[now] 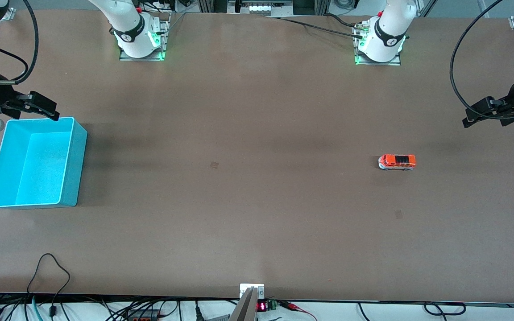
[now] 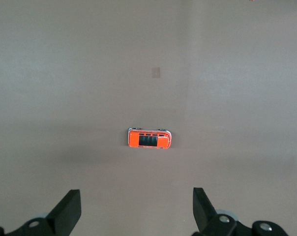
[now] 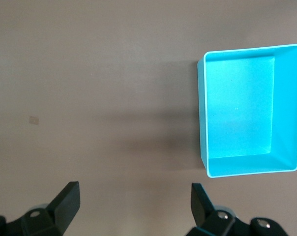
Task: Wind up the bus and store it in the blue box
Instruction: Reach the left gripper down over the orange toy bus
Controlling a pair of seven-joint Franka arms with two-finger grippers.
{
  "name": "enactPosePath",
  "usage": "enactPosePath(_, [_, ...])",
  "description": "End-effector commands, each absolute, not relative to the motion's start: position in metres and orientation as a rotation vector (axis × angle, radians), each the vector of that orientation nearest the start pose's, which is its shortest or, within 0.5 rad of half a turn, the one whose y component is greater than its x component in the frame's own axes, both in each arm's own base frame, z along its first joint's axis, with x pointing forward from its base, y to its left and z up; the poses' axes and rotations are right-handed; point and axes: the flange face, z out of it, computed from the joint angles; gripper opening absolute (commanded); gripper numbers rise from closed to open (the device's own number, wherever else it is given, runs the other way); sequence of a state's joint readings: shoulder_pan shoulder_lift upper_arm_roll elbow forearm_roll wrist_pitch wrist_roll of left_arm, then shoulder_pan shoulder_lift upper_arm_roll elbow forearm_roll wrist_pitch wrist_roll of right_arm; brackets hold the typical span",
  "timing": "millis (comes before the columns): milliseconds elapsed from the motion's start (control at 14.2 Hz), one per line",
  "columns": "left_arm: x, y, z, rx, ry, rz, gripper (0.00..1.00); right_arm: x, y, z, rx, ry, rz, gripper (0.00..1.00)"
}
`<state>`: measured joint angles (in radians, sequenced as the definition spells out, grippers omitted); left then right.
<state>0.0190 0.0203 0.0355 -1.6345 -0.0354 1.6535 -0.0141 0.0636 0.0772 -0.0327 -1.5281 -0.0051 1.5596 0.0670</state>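
Toy bus (image 1: 397, 162): small orange van-type vehicle, dark roof windows, silver-white lower sides; upright on its wheels on the bench (image 1: 248, 200), toward the left arm's end; long axis runs 3 to 9 o'clock in the front view. Untouched; nothing holds it.
Blue box (image 1: 72, 165): open-topped light cyan bin, empty inside, at the right arm's end of the bench, well apart from the toy bus. From the bus it lies at roughly 9 o'clock in the front view.
Left end effector (image 1: 467, 121): raised above the bench at the left arm's end, at about 2 o'clock from the toy bus in the front view; fingers spread wide in the left wrist view, nothing between them.
Right end effector (image 1: 51, 113): raised over the box rim nearest the robot bases, at its 12 o'clock edge in the front view; fingers apart in the right wrist view, carrying nothing. This arm appears to wait.
Step in hand (judgement): opening stage, approach to the bus; winding and storing are not yet done.
Next move calls for (judgement): left end effector descends over the toy bus, fingers astride its narrow sides, and closes; a light grip suits so small a toy.
Afterwards (judgement): wheels drawn back along the bench to wind, then a long carry to the box.
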Motion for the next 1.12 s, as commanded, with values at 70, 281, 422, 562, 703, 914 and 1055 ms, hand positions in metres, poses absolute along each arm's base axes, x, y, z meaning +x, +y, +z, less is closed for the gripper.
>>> enactPosePath(70, [0.554, 0.025, 0.599, -3.152, -0.118, -0.005, 1.0, 0.575, 0.016, 0.605, -3.144, 0.07, 0.062, 1.0])
enactPosePath(281, [0.556, 0.02, 0.574, -3.15, -0.021, 0.136, 1.0, 0.575, 0.016, 0.605, -3.144, 0.072, 0.06, 1.0])
enactPosePath(422, [0.562, 0.017, 0.553, -3.15, 0.054, 0.209, 1.0, 0.575, 0.016, 0.605, -3.146, 0.07, 0.062, 1.0])
enactPosePath(562, [0.57, 0.013, 0.527, -3.148, 0.104, 0.279, 1.0, 0.575, 0.015, 0.605, -3.146, 0.072, 0.058, 1.0])
enactPosePath(703, [0.577, 0.001, 0.5, -3.141, 0.25, 0.342, 1.0, 0.575, 0.016, 0.604, -3.147, 0.08, 0.067, 1.0])
enactPosePath(914, [0.569, -0.017, 0.449, -3.128, 0.466, 0.285, 1.0, 0.578, 0.015, 0.596, -3.146, 0.082, 0.094, 1.0])
enactPosePath(1055, [0.561, -0.024, 0.412, -3.093, 0.659, 0.255, 1.0, 0.584, 0.018, 0.582, -3.15, 0.048, 0.132, 1.0])
